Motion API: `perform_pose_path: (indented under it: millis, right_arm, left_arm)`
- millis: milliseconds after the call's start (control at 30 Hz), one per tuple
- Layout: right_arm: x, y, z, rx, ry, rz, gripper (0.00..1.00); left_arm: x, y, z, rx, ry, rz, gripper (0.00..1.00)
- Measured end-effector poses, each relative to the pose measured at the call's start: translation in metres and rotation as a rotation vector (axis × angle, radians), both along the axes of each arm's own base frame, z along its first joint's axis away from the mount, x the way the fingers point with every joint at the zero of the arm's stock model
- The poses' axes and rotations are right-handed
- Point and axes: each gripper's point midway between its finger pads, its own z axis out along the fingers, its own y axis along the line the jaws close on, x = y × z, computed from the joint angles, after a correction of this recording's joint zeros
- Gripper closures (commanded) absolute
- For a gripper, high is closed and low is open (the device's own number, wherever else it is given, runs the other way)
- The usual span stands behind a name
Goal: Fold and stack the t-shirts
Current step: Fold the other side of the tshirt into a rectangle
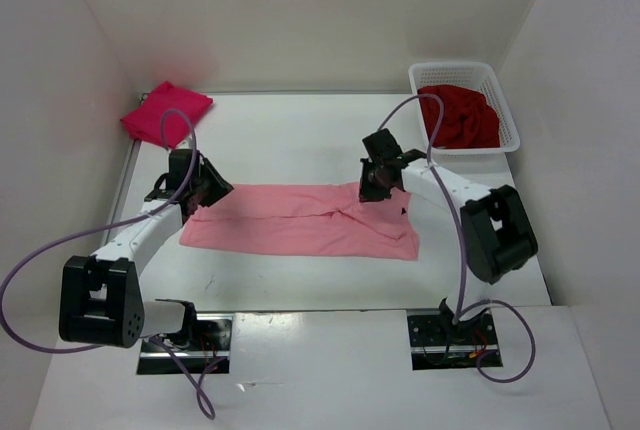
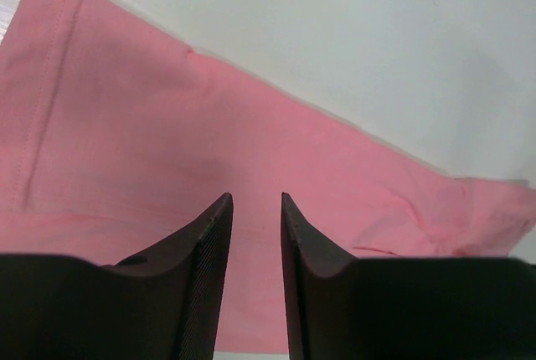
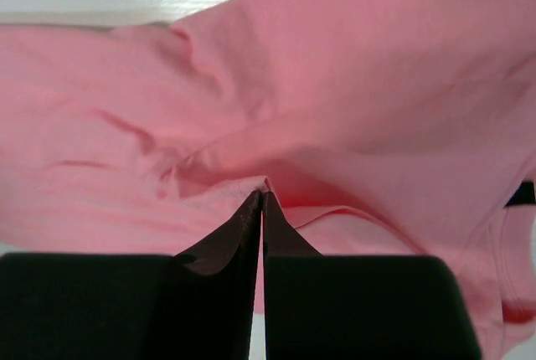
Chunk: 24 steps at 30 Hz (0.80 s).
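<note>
The light pink t-shirt [image 1: 300, 222] lies stretched across the middle of the table as a long band. My left gripper [image 1: 207, 195] is over its left end, fingers apart, with flat pink cloth [image 2: 167, 126] beneath the left gripper [image 2: 256, 198] and nothing between the fingers. At the shirt's upper right edge my right gripper [image 1: 372, 190] is shut, its tips pinching a raised fold of the pink cloth [image 3: 377, 84] where the right gripper [image 3: 264, 194] meets it. The crimson-magenta t-shirt [image 1: 166, 112] lies folded at the back left. The dark red t-shirt [image 1: 462, 115] is bunched in the basket.
A white lattice basket [image 1: 450, 70] stands at the back right corner. White walls close in the table on the left, back and right. Purple cables loop from both arms.
</note>
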Motion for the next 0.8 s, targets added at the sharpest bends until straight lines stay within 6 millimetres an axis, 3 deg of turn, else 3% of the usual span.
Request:
perform_pose_path:
  millis: [133,200,267,300,467,567,700,800]
  right_arm:
    - [-0.025,0.007,0.022,0.058,-0.023,0.018,0.95]
    - [-0.040,0.014,0.027,0.087,-0.015,0.035,0.89]
    - [-0.057,0.021,0.027,0.115,0.007,0.054,0.77]
    - [-0.067,0.024,0.025,0.125,0.027,0.064,0.65]
    - [-0.109,0.028,0.017,0.130,0.131,0.111,0.62]
    - [-0.100,0.016,0.030,0.113,0.110,0.102,0.74]
    - [-0.044,0.002,0.054,0.127,0.011,0.012,0.84]
    - [-0.027,0.015,0.039,0.122,0.012,0.020,0.86]
  left_arm:
    - [0.000,-0.001,0.003,-0.007,-0.006,0.003,0.63]
    - [0.000,-0.001,0.003,-0.010,-0.008,0.001,0.63]
    - [0.000,-0.002,0.003,-0.013,-0.007,0.000,0.62]
    - [0.000,-0.002,0.003,-0.014,-0.007,0.001,0.62]
    - [0.000,-0.003,0.004,-0.027,-0.005,0.010,0.62]
    - [0.001,-0.004,0.005,-0.032,-0.007,0.007,0.62]
    - [0.008,-0.008,0.008,-0.048,-0.016,-0.008,0.62]
    - [0.011,-0.010,0.006,-0.057,-0.016,-0.017,0.62]
